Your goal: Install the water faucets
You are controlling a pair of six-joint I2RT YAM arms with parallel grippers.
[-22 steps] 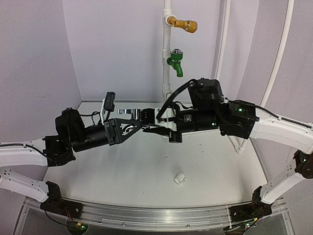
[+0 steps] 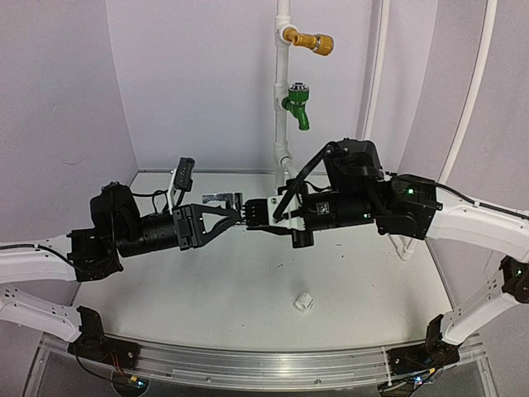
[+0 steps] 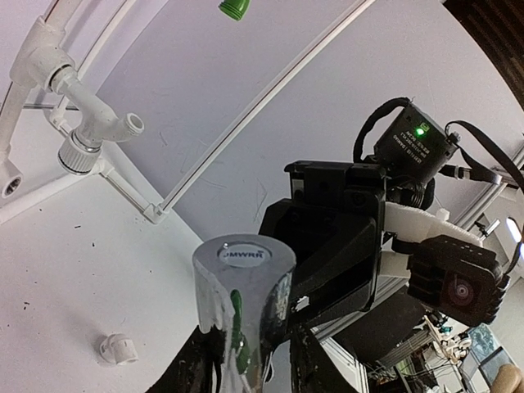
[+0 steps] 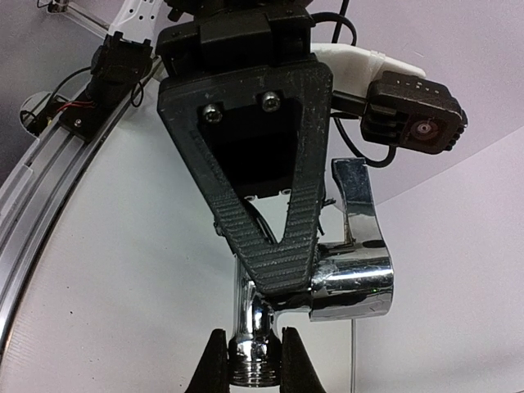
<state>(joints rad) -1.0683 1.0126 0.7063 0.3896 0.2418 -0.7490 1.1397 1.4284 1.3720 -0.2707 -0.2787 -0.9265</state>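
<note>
Both arms were stretched inward and met in mid-air above the desk (image 2: 207,281), forearms nearly level, wrists nose to nose. Between them hung the metal tap (image 4: 352,278). The right end effector (image 4: 250,360) was clamped tight on its threaded stem. The left end effector (image 3: 250,372) flanked the chrome body, though I could not tell whether it gripped or merely touched. To my eye this was a handover (a delicate one): the right would do well to spread fully and back straight out without dragging the tap askew, the left holding the body square for the pipe's socket (image 3: 131,124). The white fitting (image 2: 304,301) lay alone on the desk, towards the front
</note>
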